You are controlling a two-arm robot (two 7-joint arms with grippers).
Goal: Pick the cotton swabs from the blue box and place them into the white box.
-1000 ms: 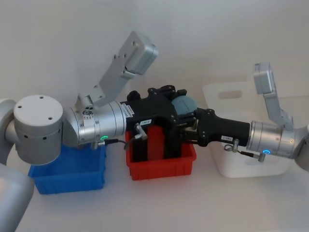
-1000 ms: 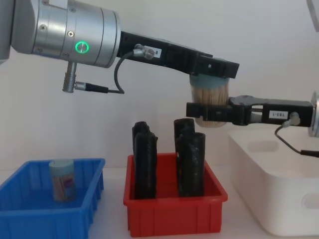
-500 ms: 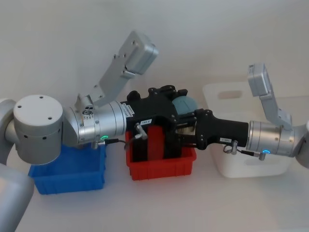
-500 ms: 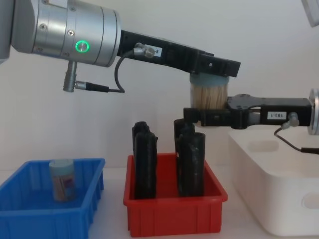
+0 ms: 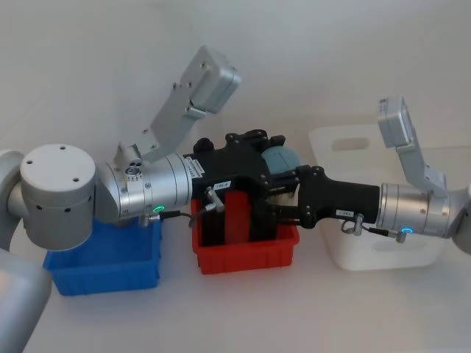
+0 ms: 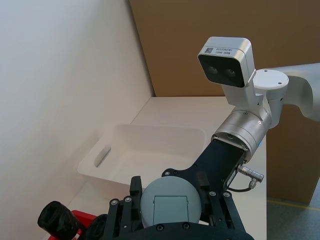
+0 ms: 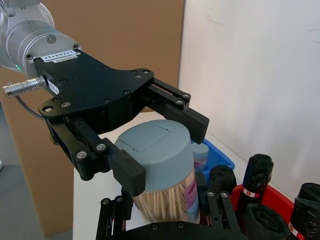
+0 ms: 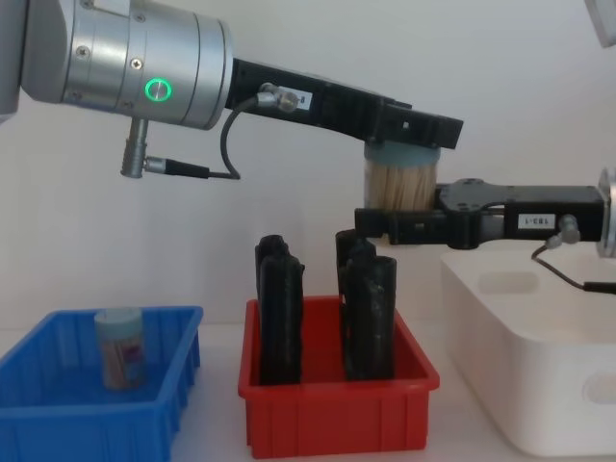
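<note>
One tub of cotton swabs (image 8: 399, 185), clear with a pale blue cap (image 6: 170, 202), hangs high above the red bin. My left gripper (image 8: 409, 135) is shut on its cap, reaching in from the left. My right gripper (image 8: 397, 229) comes in from the right and surrounds the tub's lower end (image 7: 162, 195). A second tub (image 8: 121, 346) stands upright in the blue box (image 8: 178, 385) at lower left. The white box (image 8: 539, 385) sits on the right, below the right arm.
A red bin (image 8: 337, 414) between the blue and white boxes holds several tall black cylinders (image 8: 371, 318), directly under the raised tub. A wall stands close behind. In the left wrist view the white box's floor (image 6: 150, 145) lies beyond the tub.
My right gripper has barely moved and still wraps the tub's base. The left gripper and the tub have barely moved.
</note>
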